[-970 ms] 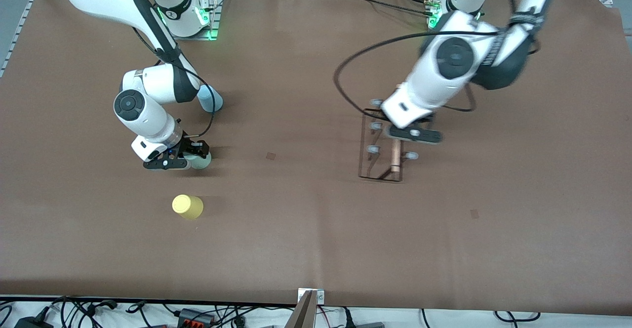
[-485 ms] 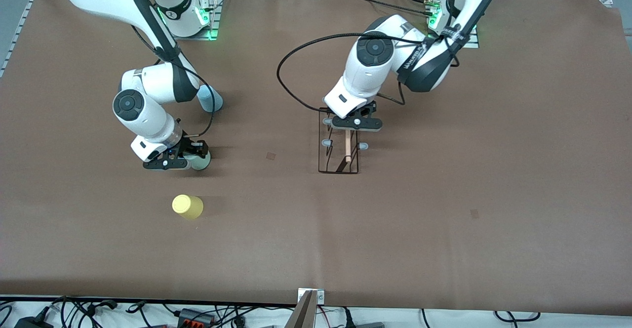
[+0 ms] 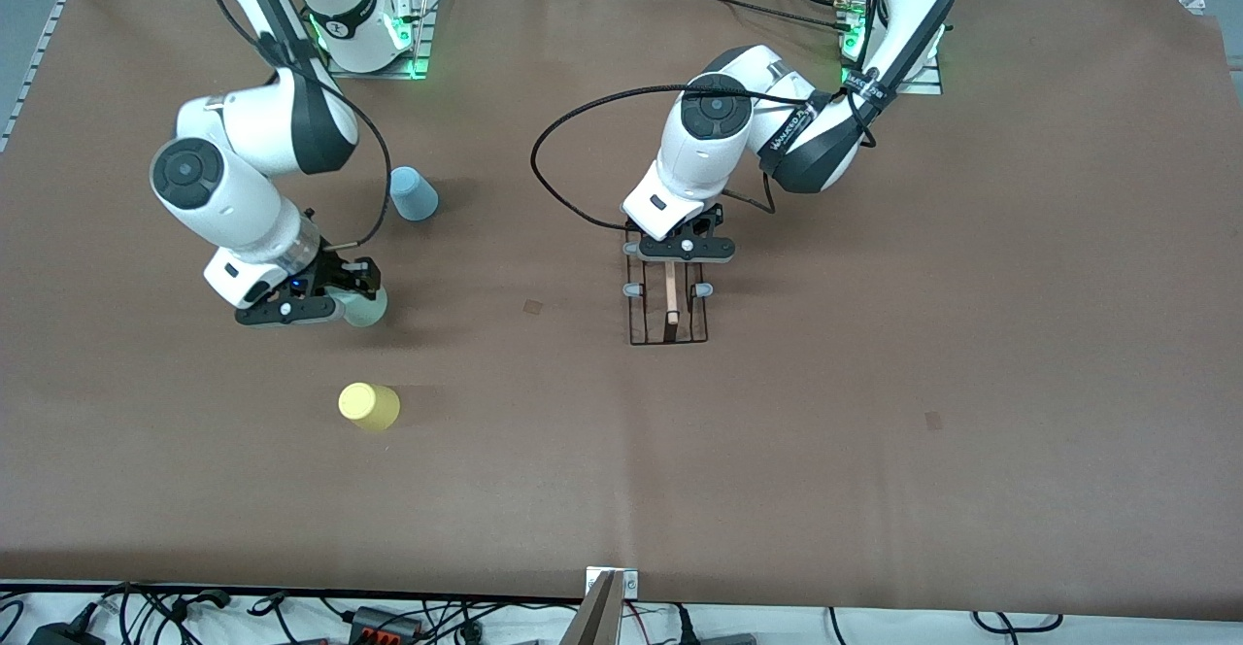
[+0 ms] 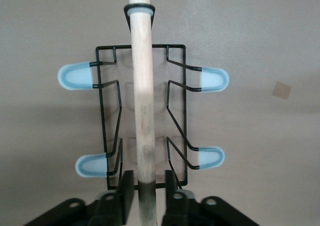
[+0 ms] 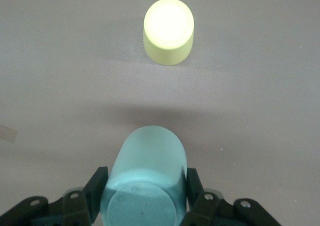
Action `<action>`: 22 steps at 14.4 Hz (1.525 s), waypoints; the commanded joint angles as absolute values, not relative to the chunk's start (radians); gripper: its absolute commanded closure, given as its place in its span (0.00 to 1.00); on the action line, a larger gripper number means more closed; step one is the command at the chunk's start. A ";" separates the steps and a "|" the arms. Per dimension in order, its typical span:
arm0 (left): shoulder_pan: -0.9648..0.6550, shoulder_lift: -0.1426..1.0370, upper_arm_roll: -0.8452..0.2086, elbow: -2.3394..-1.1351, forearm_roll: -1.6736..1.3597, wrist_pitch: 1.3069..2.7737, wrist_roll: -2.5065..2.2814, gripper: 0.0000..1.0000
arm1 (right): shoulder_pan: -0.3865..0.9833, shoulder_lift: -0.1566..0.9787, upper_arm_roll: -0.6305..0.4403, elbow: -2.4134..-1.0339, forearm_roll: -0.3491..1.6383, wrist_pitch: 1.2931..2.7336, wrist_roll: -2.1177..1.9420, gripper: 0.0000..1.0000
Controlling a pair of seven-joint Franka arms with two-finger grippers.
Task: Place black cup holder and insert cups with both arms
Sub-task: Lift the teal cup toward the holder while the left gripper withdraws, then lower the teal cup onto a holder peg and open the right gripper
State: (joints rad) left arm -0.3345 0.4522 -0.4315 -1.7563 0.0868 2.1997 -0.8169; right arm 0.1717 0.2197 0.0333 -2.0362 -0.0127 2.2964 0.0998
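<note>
The left hand [image 3: 677, 249] is opening around the wooden rod of the black cup holder [image 3: 668, 310], which is sitting mid-counter [image 3: 874, 383]; the hand is covering the rack's end toward the bases, so only four grey-tipped pegs are showing in the left wrist view. The right hand [image 3: 325, 300] is clamping the grey-green cup [image 5: 145, 183] high above the counter toward the right arm's end. The yellow cup [image 3: 368, 406] is standing nearer the front camera, the blue cup [image 3: 413, 193] farther back, both apart from it.

a robotics lab — two arms [image 3: 243, 169], brown table [image 3: 874, 451], loose cables [image 3: 146, 616]
</note>
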 commanded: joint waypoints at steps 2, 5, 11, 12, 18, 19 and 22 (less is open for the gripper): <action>-0.330 0.385 -0.420 -1.700 0.117 2.064 -0.809 0.00 | 0.175 0.152 0.035 -2.011 -0.020 2.183 0.098 0.85; -0.237 0.351 -0.422 -1.539 0.117 1.767 -0.582 0.00 | 0.221 0.121 0.041 -1.982 -0.009 2.083 0.200 0.85; 0.004 0.298 -0.420 -1.454 0.117 1.637 -0.240 0.00 | 0.403 0.147 0.172 -1.899 -0.003 2.095 0.738 0.85; 0.047 0.290 -0.417 -1.454 0.118 1.628 -0.174 0.00 | 0.452 0.173 0.175 -1.860 -0.005 2.095 0.835 0.85; 0.233 0.230 -0.408 -1.466 0.181 1.620 0.069 0.00 | 0.693 0.346 0.176 -1.727 -0.073 2.221 1.210 0.85; 0.216 0.203 -0.364 -1.479 0.178 1.612 0.069 0.00 | 0.706 0.363 0.176 -1.729 -0.106 2.233 1.235 0.85; 0.057 0.089 -0.091 -1.592 0.068 1.612 0.072 0.00 | 0.715 0.399 0.176 -1.729 -0.133 2.262 1.246 0.85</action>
